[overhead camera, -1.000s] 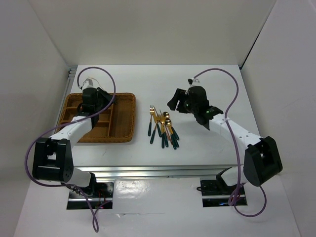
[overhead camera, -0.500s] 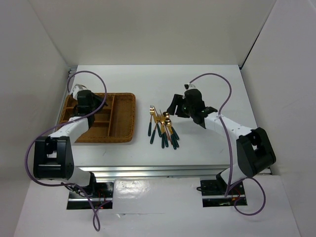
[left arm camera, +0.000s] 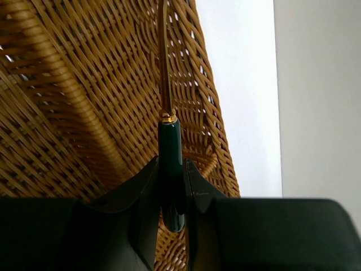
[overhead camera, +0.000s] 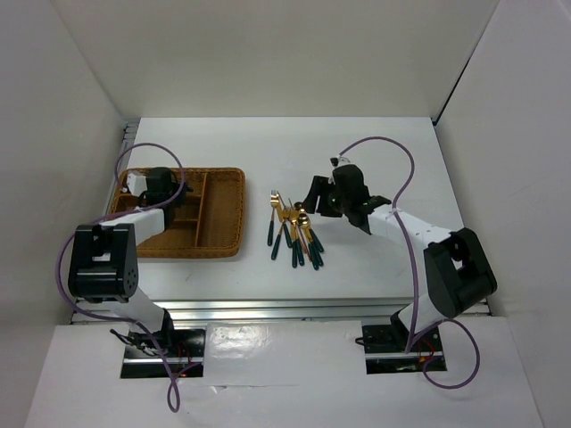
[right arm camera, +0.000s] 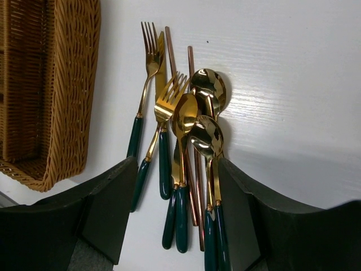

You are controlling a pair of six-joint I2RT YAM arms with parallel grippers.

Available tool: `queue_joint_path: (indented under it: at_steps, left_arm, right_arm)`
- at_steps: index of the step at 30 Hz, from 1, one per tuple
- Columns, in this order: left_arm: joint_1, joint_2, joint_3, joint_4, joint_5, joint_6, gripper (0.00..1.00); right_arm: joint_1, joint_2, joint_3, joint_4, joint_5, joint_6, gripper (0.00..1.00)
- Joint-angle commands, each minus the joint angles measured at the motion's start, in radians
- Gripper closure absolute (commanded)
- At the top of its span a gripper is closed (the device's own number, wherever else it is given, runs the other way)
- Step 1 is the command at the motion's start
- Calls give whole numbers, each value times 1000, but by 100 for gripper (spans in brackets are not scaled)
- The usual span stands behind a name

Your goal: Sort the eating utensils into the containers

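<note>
Utensil (left arm camera: 169,141) gripped by left pincer (left arm camera: 170,172) shows only in wrist view; right pincer (right arm camera: 176,169) wide.

One teal-handled piece (left arm camera: 169,149) sits pinched between my left fingers (left arm camera: 141,195), its slim gold stem pointing away over the brown wicker tray (left arm camera: 67,84); I cannot make out its head. The tray is shallow and rectangular, split by inner dividers. The other utensils lie just to its right in one loose heap (overhead camera: 294,234): two forks (right arm camera: 150,42), three spoons (right arm camera: 207,84) and thin gold chopsticks (right arm camera: 190,59). They overlap, gold heads together, dark teal handles fanned out.
</note>
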Motion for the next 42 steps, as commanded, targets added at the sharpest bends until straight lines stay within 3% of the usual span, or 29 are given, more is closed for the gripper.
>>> queue_joint_path:
  at_steps: [1,3,4,8,10,11,15,20,24,28,35,42]
  left_arm:
    - [5,32,34,50,-52,-82,76]
    - [5,49,69,29,-52,-82,72]
    - [5,49,69,13,-52,-103,63]
    - [5,74,80,28,-52,-116,50]
    - [5,74,80,28,-52,-107,37]
    - [5,74,92,28,-52,-76,23]
    - [5,63,124,-39,-52,-27,14]
    - [5,-45,124,-84,-14,94,11]
    - [5,-116,112,-64,141,333,14]
    - [-50,-177,132,-145,188,480,17]
    - [-141,-267,141,-228,198,607,23]
    - [-215,-363,102,-288,107,656,24]
  right_arm:
    - [-5,23,-2,55,-10,-19,34]
    - [-5,33,-2,55,-21,-19,34]
    - [-5,33,7,55,-21,-19,34]
    - [-5,42,7,55,-30,-28,34]
    - [-5,42,7,64,-41,-39,34]
    - [-5,42,7,64,-41,-39,34]
    - [-5,42,7,64,-73,-48,36]
    - [-5,51,25,74,-139,-90,37]
    - [27,94,76,34,-150,-122,37]
    - [91,146,137,-17,-101,-142,40]
    - [125,247,228,-91,-81,-104,48]
    - [171,309,274,-155,-69,-38,60]
